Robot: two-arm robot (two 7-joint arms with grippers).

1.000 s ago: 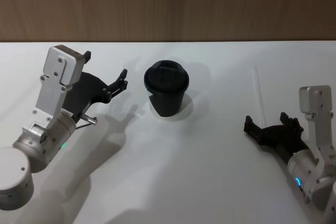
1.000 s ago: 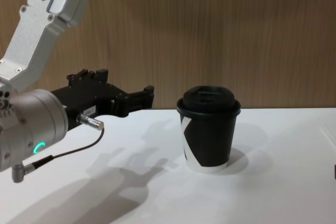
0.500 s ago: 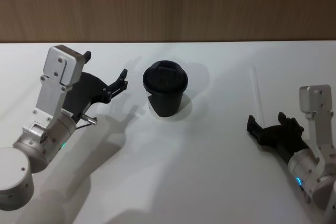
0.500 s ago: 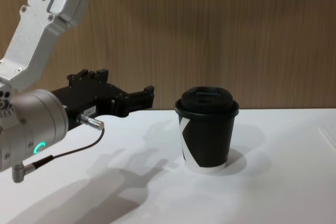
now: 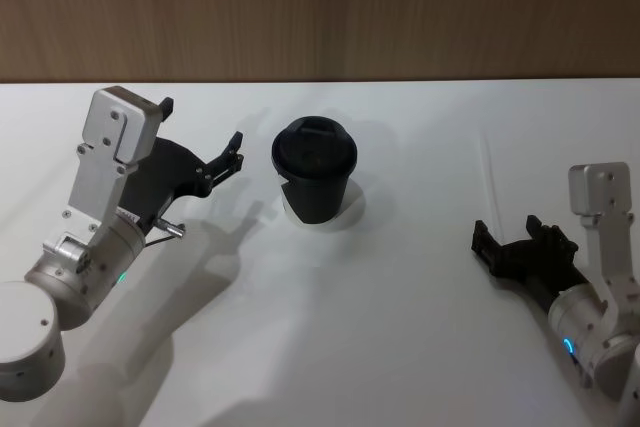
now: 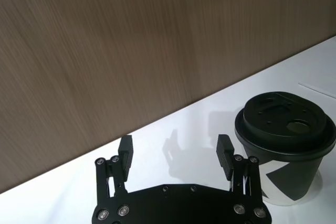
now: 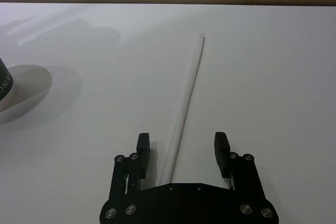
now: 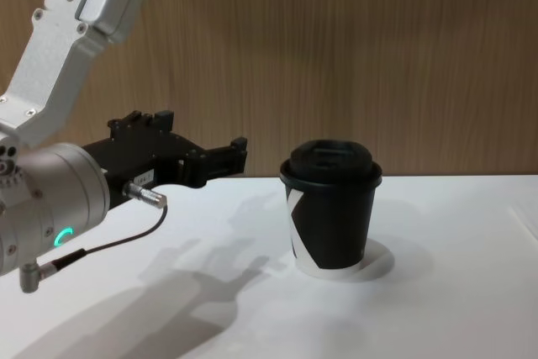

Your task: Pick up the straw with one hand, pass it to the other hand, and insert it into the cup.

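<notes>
Straw [image 7: 189,103] lies flat on table [image 5: 400,297], well right of lidded cup [image 5: 316,182]. Right gripper [image 7: 181,144] low at its near end, jaws open, straw off-centre between them. Best: centre, lower to table, close gently. Left gripper [image 6: 175,148] beside cup, jaws open.

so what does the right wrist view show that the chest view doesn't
Right wrist view's extra: the long thin white straw lying flat on the table, running in between the open fingers of the black right pincer, which does not touch it.
Chest view's extra: the black left pincer on its silver-grey arm, open, held above the table beside the black paper cup with a domed lid, apart from it.
Shared: the white tabletop, the brown wood-grain wall, and the cup, just its edge in the wrist view.
</notes>
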